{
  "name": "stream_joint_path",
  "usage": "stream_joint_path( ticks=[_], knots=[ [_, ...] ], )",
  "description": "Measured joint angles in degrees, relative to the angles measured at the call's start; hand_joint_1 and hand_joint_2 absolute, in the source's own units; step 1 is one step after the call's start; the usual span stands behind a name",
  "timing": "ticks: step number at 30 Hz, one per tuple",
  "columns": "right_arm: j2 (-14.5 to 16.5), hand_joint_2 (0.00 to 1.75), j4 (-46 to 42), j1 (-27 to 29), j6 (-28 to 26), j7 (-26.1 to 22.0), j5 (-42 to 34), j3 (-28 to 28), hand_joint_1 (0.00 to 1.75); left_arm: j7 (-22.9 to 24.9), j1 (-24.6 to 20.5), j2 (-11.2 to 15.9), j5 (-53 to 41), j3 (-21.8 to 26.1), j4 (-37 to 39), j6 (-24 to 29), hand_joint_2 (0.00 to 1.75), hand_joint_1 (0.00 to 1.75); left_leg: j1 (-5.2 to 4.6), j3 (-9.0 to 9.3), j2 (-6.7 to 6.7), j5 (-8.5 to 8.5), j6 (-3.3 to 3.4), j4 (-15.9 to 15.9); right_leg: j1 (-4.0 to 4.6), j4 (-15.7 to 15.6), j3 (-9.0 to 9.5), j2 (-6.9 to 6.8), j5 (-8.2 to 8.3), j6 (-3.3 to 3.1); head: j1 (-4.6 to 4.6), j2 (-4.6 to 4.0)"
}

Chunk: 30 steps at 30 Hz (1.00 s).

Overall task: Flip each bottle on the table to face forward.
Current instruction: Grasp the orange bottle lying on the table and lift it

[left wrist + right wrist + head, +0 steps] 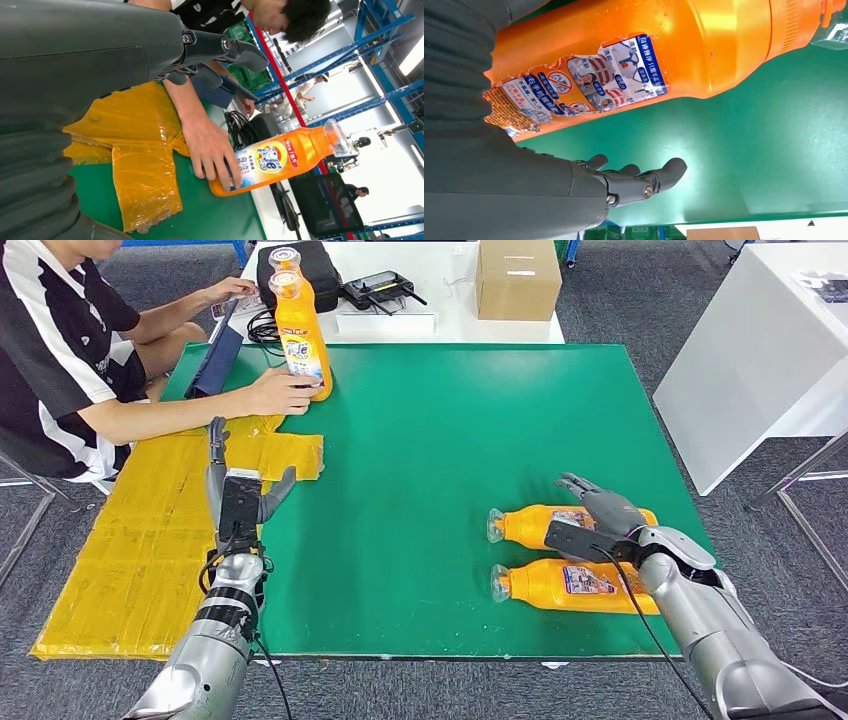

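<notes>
Two orange bottles lie on the green table (430, 440) by the right hand (598, 512).

The right hand hovers open over the far lying bottle (535, 524), holding nothing; the near lying bottle (570, 586) is just beside. The left hand (238, 492) is open, empty, well apart from the upright bottle (300, 335) which a person's hand (280, 393) holds.

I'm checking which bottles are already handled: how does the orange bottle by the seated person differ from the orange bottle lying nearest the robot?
The orange plastic bottle by the person stands upright; the orange plastic bottle nearest the robot lies on its side. A person's hand touches the upright one; the lying one is untouched, beside the robot's right hand. The lying one's label is torn. Both have clear caps.
</notes>
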Motion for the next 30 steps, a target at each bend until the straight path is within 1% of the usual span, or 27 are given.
stream_joint_path(
  ticks=[9,12,17,20,22,24,29,30],
  knots=[
    [-0.06,1.75,-0.21,0.01,-0.09,0.06,0.0,0.45,0.0,0.0,0.0,0.0,0.0,0.16,0.01,0.0,1.75,0.0,0.0,0.01,0.0,0.0,0.0,0.0,0.0,0.0,0.0,0.0,0.0,0.0,0.0,0.0],
    [-0.16,1.75,-0.26,0.02,-1.02,1.28,0.44,0.67,0.0,0.0,0.0,0.0,0.0,0.19,0.01,-0.01,1.75,0.0,0.0,0.01,0.0,0.0,0.0,0.0,0.0,0.0,0.0,0.0,0.0,0.0,0.0,0.0],
    [-0.2,1.75,0.55,-0.13,-5.44,6.78,3.89,1.13,0.0,0.02,-0.01,-0.01,-0.05,0.23,0.01,-0.44,1.75,0.0,0.0,-0.01,0.0,0.0,0.0,0.0,0.0,0.0,0.0,0.0,0.0,0.0,0.0,0.0],
    [0.22,1.75,2.51,-0.85,-8.12,11.58,7.79,1.58,0.0,0.21,-0.12,-0.03,-0.19,0.21,0.03,-0.6,1.75,0.0,0.0,-0.01,0.0,0.0,0.0,0.0,0.0,0.0,0.0,0.0,0.0,0.0,0.0,0.0],
    [0.78,1.75,4.25,-1.65,-8.8,14.51,10.39,2.02,0.0,0.37,-0.35,-0.08,-0.44,0.18,0.09,-0.7,1.75,0.0,0.0,-0.01,0.01,0.0,0.0,0.0,0.0,0.0,0.0,0.0,0.0,0.0,0.0,0.0],
    [1.56,1.75,6.24,-2.83,-7.85,15.67,12.15,2.46,0.0,0.43,-0.79,-0.18,-0.68,0.06,0.29,-0.9,1.75,0.0,0.0,0.0,0.02,0.0,0.0,0.0,0.0,0.0,0.0,0.01,0.0,0.0,0.0,0.0],
    [3.81,1.75,10.91,-5.77,-4.09,15.76,14.82,3.72,0.0,0.26,-2.06,-0.64,-0.48,-0.51,1.28,-0.82,1.75,0.0,0.01,0.01,0.01,0.01,0.0,0.0,0.01,0.01,0.0,0.0,0.0,0.0,-0.01,0.0],
    [4.16,1.75,11.57,-6.16,-3.71,15.76,15.12,3.95,0.03,0.22,-2.21,-0.7,-0.3,-0.61,1.48,-0.79,1.75,0.0,0.01,0.01,0.01,0.01,0.0,0.0,0.01,0.01,0.0,0.0,0.0,0.0,-0.01,0.0]
  ],
)
